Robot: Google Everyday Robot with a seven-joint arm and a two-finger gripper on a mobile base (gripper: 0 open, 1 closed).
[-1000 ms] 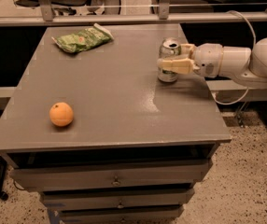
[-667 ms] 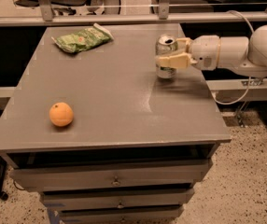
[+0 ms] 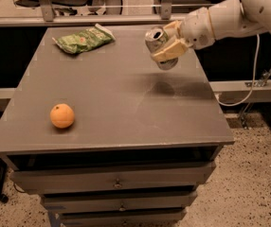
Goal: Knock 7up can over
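7up can (image 3: pixel 156 40) sits clamped between the two tan fingers (image 3: pixel 169 50) of the gripper (image 3: pixel 166 41), one finger across its front side and the other behind it. The can is tilted, its open top leaning up and toward the left and its base pointing down to the right. It is held clear of the counter (image 3: pixel 126 112), over the part of the top near the far-right corner, and a soft dark shadow (image 3: pixel 163 87) lies on the surface below it, apart from the can itself. The gripper reaches in from the right edge of the counter, carried on the white arm (image 3: pixel 230 15), which runs off at the upper right.

Further out, a green crinkled snack bag (image 3: pixel 83 39) lies flat near the far edge, toward the far-left corner, well apart from the can. An orange (image 3: pixel 62 116) rests on the counter near the left edge, toward the near-left corner, well apart from both the bag and the gripper. Under the near edge the counter has a stack of drawers (image 3: pixel 114 181) with small knobs. A pale cable (image 3: pixel 252 74) hangs beyond the right edge, below the arm.
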